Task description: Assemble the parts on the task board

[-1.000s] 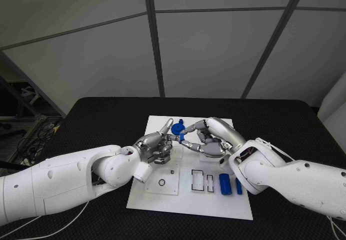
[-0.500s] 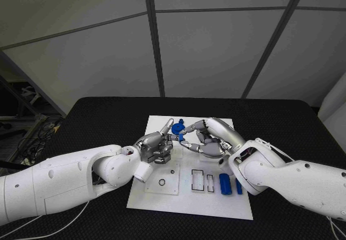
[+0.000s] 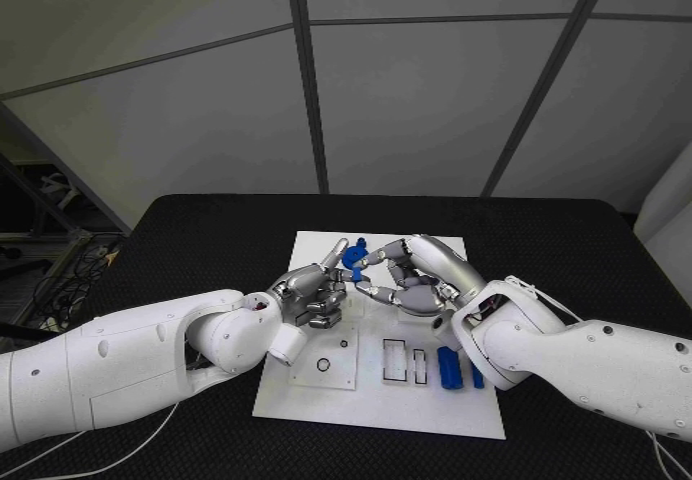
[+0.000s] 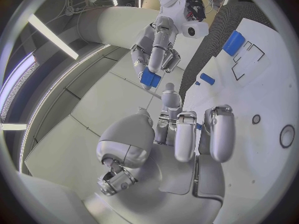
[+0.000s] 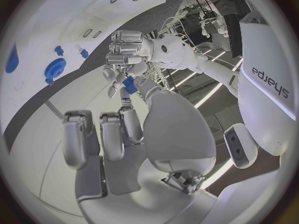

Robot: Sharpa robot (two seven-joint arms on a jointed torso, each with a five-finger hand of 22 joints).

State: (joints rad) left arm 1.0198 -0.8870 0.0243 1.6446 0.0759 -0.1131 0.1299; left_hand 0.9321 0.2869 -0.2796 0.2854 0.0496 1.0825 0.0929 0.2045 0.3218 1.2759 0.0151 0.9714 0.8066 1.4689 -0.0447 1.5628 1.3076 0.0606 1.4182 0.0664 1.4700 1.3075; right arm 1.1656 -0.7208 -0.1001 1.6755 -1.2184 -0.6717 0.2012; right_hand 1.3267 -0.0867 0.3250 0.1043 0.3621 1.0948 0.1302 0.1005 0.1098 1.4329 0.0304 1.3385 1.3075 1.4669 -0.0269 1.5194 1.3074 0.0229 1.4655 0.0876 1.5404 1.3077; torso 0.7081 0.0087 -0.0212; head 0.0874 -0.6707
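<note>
- Right hand (image 3: 411, 275) pinches a blue part (image 3: 353, 256) above the board's (image 3: 378, 400) far end.
- Left hand (image 3: 312, 293), fingers curled, touches that part.
- Two blue parts (image 3: 459, 368) lie at the board's near right edge.

Grey panelled wall (image 3: 418, 100) with dark seams — black table (image 3: 216, 235) below

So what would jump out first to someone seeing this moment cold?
The two silver hands meeting above the far half of the white task board: the right hand pinches a small blue part in its fingers, with the left hand close beside it. Next, the loose blue parts lying on the board's near right side, beside its rectangular slots.
</note>
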